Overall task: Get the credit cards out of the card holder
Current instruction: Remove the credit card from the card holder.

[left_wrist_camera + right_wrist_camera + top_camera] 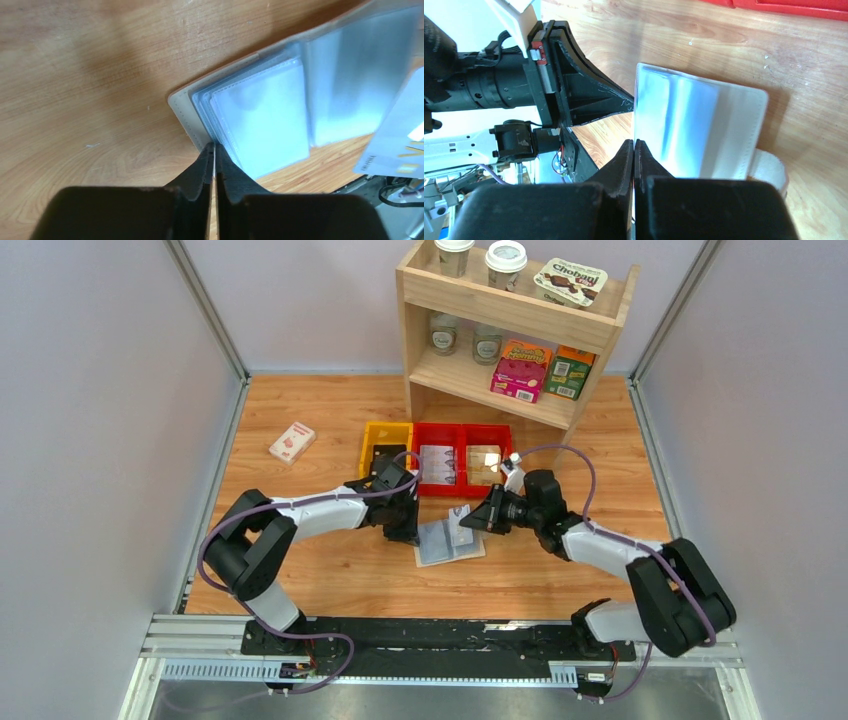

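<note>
The cream-beige card holder (447,543) lies open on the wooden table, its blue-grey pockets facing up. My left gripper (410,530) is shut on its left edge. In the left wrist view the jaws (214,146) pinch the rim of the holder (260,110). My right gripper (482,520) is shut on a silver-grey credit card (462,522) and holds it tilted over the holder's right half. The card shows at the right in the left wrist view (395,135). In the right wrist view the gripper (634,142) holds the card (640,110) nearly edge-on beside the cream cover (741,130).
Just behind the holder stand a yellow bin (383,448) and two red bins (462,462); one red bin holds silvery flat pieces, the other tan blocks. A wooden shelf (510,325) with cups and boxes stands at the back. A white-and-red small box (292,442) lies far left.
</note>
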Controlling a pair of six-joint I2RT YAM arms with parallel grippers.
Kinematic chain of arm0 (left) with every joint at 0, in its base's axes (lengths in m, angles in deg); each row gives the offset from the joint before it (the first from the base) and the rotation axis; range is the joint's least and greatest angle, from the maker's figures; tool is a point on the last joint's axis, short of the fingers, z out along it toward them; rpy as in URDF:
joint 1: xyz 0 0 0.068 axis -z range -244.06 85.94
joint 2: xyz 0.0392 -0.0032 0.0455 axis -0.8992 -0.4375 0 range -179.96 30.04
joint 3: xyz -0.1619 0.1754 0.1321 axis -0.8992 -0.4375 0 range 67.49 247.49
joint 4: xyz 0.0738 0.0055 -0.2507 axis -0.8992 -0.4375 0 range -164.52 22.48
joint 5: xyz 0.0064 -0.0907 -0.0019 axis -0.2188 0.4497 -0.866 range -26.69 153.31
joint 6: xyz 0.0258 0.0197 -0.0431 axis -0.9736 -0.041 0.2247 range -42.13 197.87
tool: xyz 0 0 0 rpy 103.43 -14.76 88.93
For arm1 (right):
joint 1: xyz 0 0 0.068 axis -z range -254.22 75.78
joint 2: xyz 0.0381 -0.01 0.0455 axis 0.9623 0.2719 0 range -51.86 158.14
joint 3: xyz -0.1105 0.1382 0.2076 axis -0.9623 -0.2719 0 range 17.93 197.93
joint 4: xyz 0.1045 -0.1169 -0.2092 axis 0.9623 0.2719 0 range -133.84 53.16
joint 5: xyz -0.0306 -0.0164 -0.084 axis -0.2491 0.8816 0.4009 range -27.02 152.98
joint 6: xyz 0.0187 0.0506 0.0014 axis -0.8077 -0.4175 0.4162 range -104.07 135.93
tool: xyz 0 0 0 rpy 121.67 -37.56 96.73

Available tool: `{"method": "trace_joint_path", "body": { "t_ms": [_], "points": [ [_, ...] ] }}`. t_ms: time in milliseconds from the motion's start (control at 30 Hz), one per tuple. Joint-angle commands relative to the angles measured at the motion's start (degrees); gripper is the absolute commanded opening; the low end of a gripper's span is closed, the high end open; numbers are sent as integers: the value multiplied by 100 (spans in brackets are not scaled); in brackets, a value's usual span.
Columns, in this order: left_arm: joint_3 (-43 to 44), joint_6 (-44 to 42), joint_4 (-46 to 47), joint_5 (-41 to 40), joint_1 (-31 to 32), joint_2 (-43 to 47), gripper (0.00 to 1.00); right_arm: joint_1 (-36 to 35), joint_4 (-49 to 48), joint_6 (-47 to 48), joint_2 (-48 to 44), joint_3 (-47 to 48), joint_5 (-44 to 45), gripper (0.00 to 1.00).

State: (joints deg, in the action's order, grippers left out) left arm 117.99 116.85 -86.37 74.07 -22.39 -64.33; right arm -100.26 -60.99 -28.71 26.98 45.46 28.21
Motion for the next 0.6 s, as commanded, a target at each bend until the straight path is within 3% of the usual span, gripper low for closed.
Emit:
{"method": "trace_joint_path", "body": {
  "t_ms": [0, 133, 200, 367, 567],
  "points": [
    [-14, -251, 48, -417, 34, 523, 17, 20, 300, 97, -755, -177, 557, 0],
    [-14, -76, 188, -514, 25, 1155, 47, -41, 72, -219, -1432, -327, 882, 0],
    [-75, 73, 320, -619, 34, 1533, 57, -155, -69, -360, -1766, -345, 1198, 0],
    [-697, 793, 1417, -593, 34, 2754, 70, -427, -534, -913, -2330, -362, 1902, 0],
    [-1717, 1944, 3990, -488, 25, 3617, 74, -647, -1307, -1441, -2234, -213, 2008, 0]
  ]
}}
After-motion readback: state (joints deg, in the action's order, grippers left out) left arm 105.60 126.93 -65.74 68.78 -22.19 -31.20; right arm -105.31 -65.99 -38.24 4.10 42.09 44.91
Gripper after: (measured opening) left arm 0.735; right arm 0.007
